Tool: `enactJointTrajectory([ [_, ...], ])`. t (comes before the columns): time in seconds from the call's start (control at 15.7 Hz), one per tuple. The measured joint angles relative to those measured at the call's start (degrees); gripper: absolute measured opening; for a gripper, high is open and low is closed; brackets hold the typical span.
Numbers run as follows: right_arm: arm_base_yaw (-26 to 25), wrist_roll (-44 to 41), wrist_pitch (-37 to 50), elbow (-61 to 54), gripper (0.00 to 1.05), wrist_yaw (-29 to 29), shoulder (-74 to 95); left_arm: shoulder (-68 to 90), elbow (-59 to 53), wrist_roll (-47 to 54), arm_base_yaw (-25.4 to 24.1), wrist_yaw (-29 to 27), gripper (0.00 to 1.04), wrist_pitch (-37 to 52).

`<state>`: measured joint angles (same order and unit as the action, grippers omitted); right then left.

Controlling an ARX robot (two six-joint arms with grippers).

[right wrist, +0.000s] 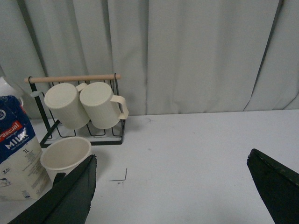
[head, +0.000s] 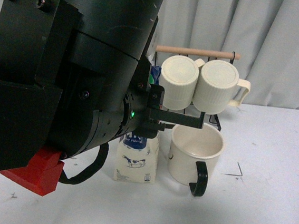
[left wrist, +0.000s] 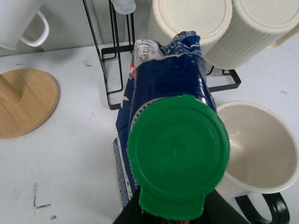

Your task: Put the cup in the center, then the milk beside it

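Note:
The cup (head: 195,153), a smooth cream mug with a black loop handle, stands upright on the pale grey tabletop, handle toward me. The milk (head: 137,161) stands just left of it, its cream base with the cow drawing showing. My left gripper (head: 157,115) is shut on the milk's top; most of the carton is hidden behind the arm. In the left wrist view the green cap (left wrist: 179,154) and blue top fill the middle, the cup (left wrist: 259,147) beside them. My right gripper (right wrist: 170,186) is open and empty, with the milk (right wrist: 18,154) and cup (right wrist: 65,156) far off to one side.
A black wire rack (head: 212,118) with a wooden bar holds two ribbed cream mugs (head: 194,84) just behind the cup. A black corner mark (head: 237,171) lies right of the cup. A wooden disc (left wrist: 23,100) and a white cup (left wrist: 21,23) show in the left wrist view.

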<state>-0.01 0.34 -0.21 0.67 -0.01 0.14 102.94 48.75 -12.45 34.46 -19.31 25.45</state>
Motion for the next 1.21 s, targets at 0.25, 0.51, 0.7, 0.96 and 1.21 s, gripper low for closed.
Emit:
enactJointTrajectory([
  [0.25,0.0,0.0,0.0,0.0,0.98,0.0,0.0,-3.1,0.0,-2.9,0.1,2.6,0.60,-2.0],
  [0.51,0.0,0.0,0.0,0.0,0.98,0.0,0.0,-16.2,-5.4,-5.4,1.0,4.2,1.00,-5.4],
  [0.7,0.0,0.0,0.0,0.0,0.98,0.0,0.0,-28.8,-12.0,-5.8,1.5,3.4,0.98,-2.1],
  [0.96,0.0,0.0,0.0,0.0,0.98,0.0,0.0,-46.6,-18.1,1.4,-5.0,2.7,0.97,-3.7],
  [1.21,0.0,0.0,0.0,0.0,0.98,0.0,0.0,-58.2,-33.7,10.6,-26.9,10.2,0.50,2.5],
])
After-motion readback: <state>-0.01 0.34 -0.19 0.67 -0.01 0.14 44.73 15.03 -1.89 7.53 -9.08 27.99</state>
